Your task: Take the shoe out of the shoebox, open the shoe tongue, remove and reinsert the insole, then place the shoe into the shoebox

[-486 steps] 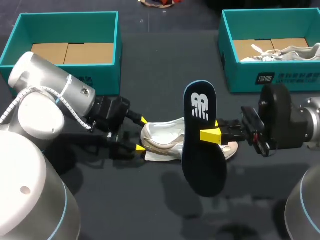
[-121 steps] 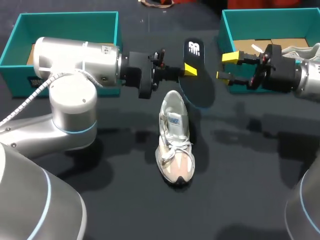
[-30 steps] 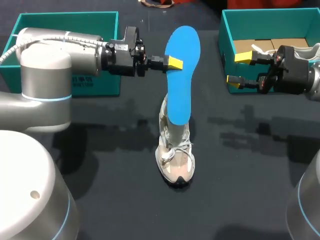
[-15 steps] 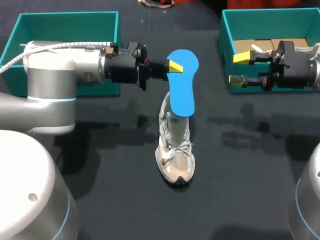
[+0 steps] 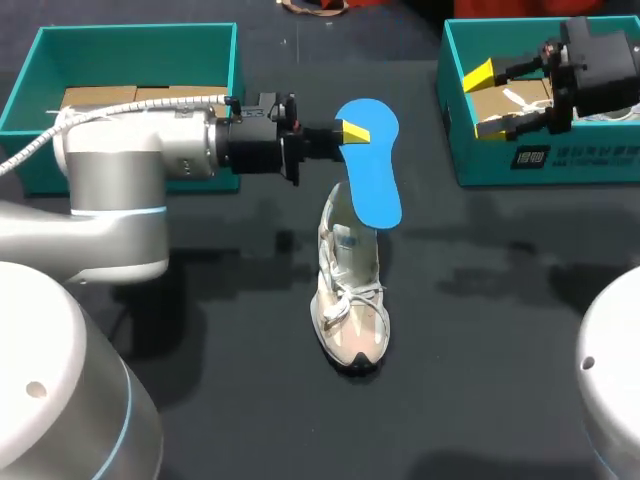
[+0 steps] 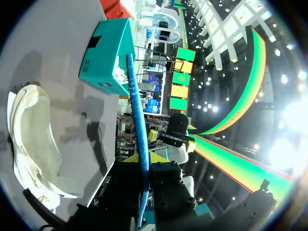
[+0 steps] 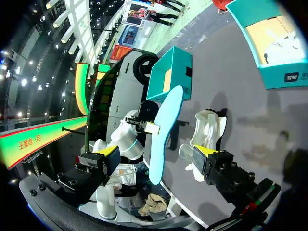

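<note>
A white sneaker [image 5: 348, 290] [image 6: 29, 139] lies on the dark table, toe toward the near edge; it also shows beside my left gripper and ahead of my right one [image 7: 210, 129]. My left gripper [image 5: 350, 132] is shut on the blue insole [image 5: 372, 170], which hangs tilted above the sneaker's heel opening. In the left wrist view the insole [image 6: 137, 134] runs edge-on out from between the fingers [image 6: 147, 157]. My right gripper [image 5: 492, 100] stands open and empty above the front wall of the right teal shoebox [image 5: 560, 155]. Its wide-apart fingers [image 7: 158, 155] frame the insole [image 7: 163, 130].
A second teal shoebox [image 5: 130, 40] stands at the back left, behind my left arm. The right shoebox holds cardboard and another white shoe [image 5: 520, 100] behind the right gripper.
My left gripper has risen and closed on the insole, which my right gripper held before. My right gripper has drawn back toward the right shoebox.
</note>
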{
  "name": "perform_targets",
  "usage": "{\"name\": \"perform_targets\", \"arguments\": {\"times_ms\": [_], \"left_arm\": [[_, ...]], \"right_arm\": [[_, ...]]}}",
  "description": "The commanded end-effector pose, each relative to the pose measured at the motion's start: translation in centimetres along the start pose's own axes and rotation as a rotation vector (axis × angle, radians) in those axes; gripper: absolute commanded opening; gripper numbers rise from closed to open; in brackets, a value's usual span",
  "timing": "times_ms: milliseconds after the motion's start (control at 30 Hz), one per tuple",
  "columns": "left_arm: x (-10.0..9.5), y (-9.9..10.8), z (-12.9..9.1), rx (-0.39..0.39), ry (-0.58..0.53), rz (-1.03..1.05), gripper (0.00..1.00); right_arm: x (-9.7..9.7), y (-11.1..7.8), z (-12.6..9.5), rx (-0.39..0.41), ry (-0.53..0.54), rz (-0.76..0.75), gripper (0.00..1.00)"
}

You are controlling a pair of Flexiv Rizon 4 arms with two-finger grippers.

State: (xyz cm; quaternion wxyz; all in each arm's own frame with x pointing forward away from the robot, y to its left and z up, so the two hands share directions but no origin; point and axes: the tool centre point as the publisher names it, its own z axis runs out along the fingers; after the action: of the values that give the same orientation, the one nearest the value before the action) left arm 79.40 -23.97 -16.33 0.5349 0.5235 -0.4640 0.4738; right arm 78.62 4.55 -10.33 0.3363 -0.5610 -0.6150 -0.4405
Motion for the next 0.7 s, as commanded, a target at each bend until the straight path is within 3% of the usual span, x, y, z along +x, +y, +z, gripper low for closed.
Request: {"name": "perform_targets", "arguments": {"times_ms": [33,433,700], "left_arm": [[-0.1,0.3,0.3,0.017,0.004,0.003,0.00],[-0.1,0.3,0.3,0.017,0.004,0.003,0.00],[-0.1,0.3,0.3,0.017,0.004,0.003,0.00]], "right_arm": [[2.3,0.3,-0.4,0.079,-0.390,0.028,1.00],[7.6,0.4,2.0,0.134,-0.864,0.041,1.00],[10.2,0.1,3.6,0.140,-1.037,0.004,1.00]]}}
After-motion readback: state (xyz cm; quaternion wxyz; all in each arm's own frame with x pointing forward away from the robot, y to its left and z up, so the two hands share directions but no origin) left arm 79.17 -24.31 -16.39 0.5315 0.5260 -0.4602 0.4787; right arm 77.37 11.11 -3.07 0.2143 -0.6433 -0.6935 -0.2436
